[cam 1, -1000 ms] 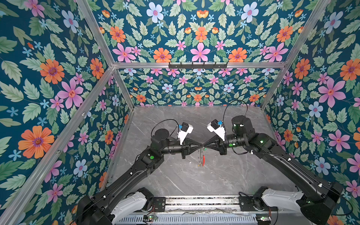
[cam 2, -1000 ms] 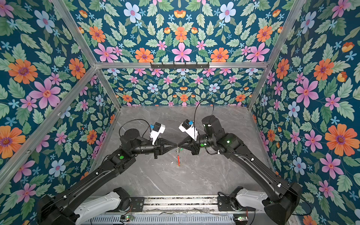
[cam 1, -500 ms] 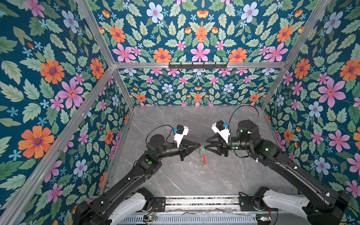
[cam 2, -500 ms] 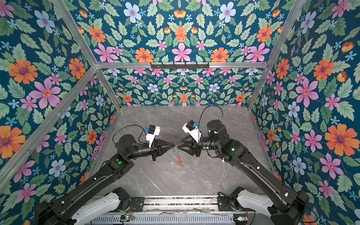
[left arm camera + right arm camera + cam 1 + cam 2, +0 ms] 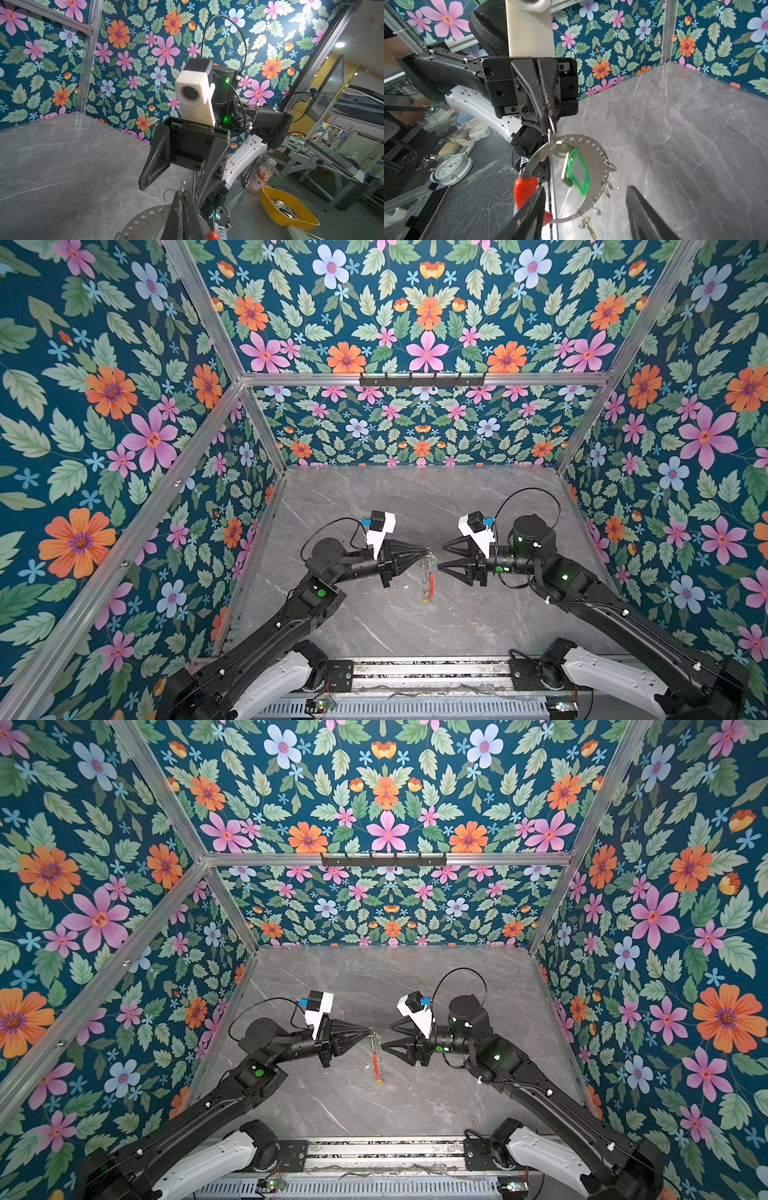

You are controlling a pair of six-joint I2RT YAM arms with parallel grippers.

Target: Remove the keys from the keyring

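Keyring (image 5: 587, 145) is hanging straight down from left gripper (image 5: 549, 122), which is pinching a small ring (image 5: 553, 126) at its top, while right gripper (image 5: 441, 556) is hovering just beside it, jaws apart.

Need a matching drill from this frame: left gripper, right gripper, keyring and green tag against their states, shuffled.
Things:
1. left gripper
2. right gripper
3. keyring
4. green tag

States:
A. jaws apart, empty
B. dangling below shut jaws
C. shut on a small ring
D. threaded on the keyring near its top

Pairs: 1-C, 2-A, 3-B, 4-D
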